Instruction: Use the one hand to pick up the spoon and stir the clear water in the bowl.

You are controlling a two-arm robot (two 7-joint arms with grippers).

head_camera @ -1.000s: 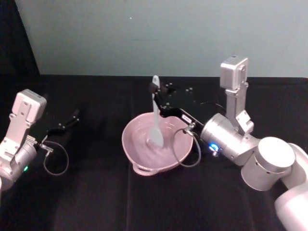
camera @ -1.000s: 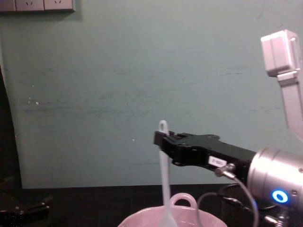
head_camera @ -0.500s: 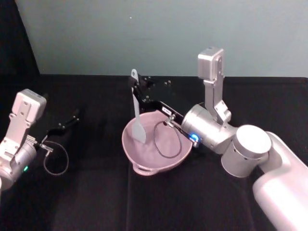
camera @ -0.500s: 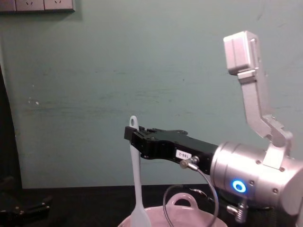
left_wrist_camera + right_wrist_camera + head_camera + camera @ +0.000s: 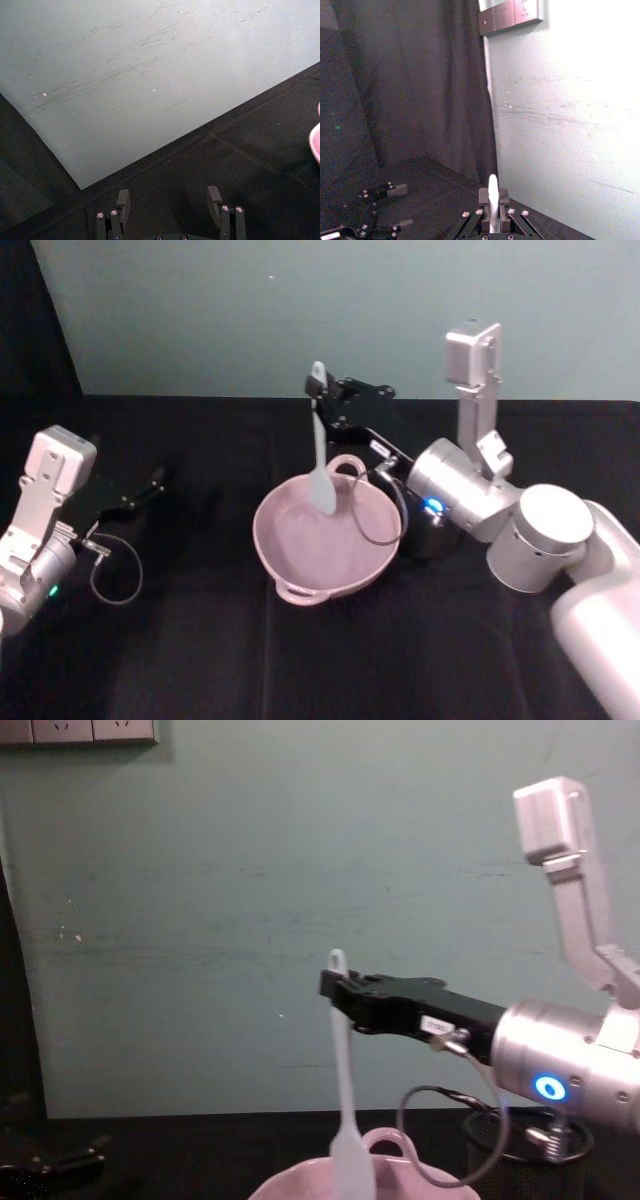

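The pale pink bowl [image 5: 300,575] stands mid-table, its loop handle [image 5: 386,1140] at the far rim. My right gripper [image 5: 322,400] is shut on the upper handle of the white spoon [image 5: 319,455], which it holds upright over the far part of the bowl. In the chest view the spoon [image 5: 342,1070] hangs from the right gripper [image 5: 334,988] and its blade shows in front of the bowl's far rim [image 5: 290,1187]. The right wrist view has the spoon's handle [image 5: 493,192] clamped between the fingers. My left gripper [image 5: 155,480] is held open above the table far left, apart from the bowl.
A black wire-mesh cup [image 5: 520,1152] stands just right of the bowl, partly behind my right wrist. A grey cable loop [image 5: 375,520] hangs over the bowl's right side. The black table runs back to a green wall. The left wrist view catches the bowl's edge [image 5: 316,142].
My right arm has swung the spoon from the bowl's middle to its left side, then across to the far rim, and lifted it slightly. The left arm stayed still.
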